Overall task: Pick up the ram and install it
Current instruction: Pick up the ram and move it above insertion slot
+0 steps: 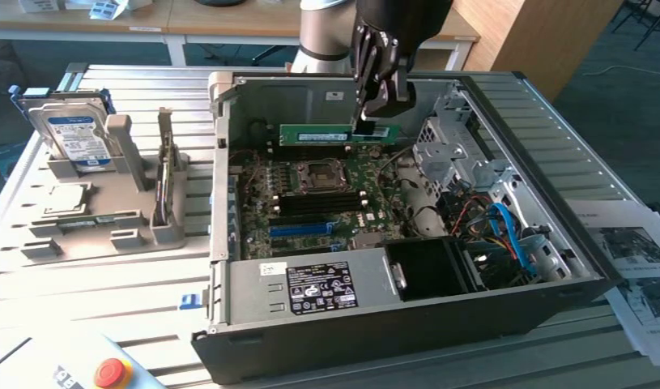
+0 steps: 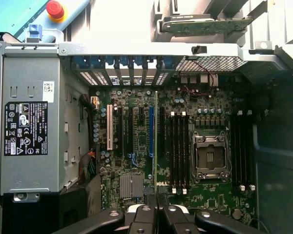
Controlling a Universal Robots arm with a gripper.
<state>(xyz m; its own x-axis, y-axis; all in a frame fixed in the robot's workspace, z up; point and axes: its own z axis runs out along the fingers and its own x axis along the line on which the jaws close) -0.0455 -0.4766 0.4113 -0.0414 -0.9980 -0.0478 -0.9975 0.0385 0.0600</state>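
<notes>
The case [image 1: 275,101] is matt grey sheet metal. The ram [image 1: 330,134] is green circuit board with a white label. The claw [image 1: 368,128] is black, semi-gloss. The counter [image 1: 103,284] is ribbed metal. Paper sheets [image 1: 632,251] lie at 4 o'clock.

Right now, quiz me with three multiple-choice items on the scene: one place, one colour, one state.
1. Where is the ram?
A. held above the motherboard
B. on the stand
C. seated in a slot
2. What colour is the ram?
A. blue
B. green
C. red
3. The gripper is:
A. open
B. shut on nothing
C. shut on the ram
Answers: 1 A, it hangs from the gripper over the motherboard; 2 B, its face shows green; 3 C, the gripper pinches the ram from above.
</notes>
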